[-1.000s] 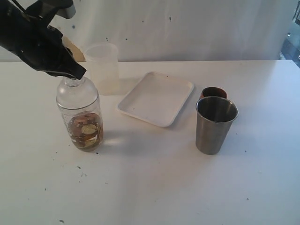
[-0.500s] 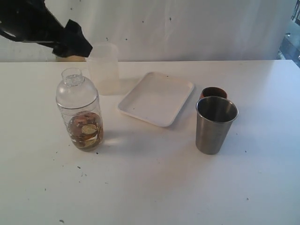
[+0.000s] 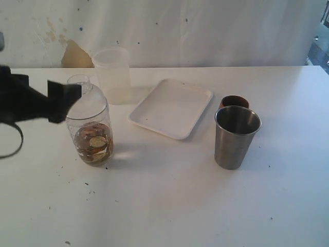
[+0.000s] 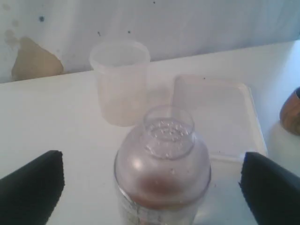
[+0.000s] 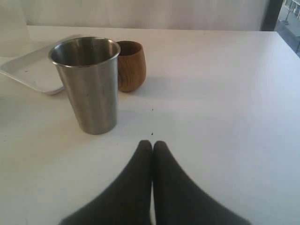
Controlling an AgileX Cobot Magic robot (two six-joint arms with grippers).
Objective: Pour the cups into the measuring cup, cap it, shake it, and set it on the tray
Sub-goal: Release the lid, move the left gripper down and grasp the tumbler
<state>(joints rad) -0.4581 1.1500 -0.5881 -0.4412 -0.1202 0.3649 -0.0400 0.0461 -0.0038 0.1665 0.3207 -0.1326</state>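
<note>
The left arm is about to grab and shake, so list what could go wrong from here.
The open left end effector flanks the measuring cup near its domed cap; closing on that curve might slip or pop it off.
The cap's neck looks open with holes, so shaking may spill the brown contents.
The frosted cup stands close by and could get knocked.
</note>
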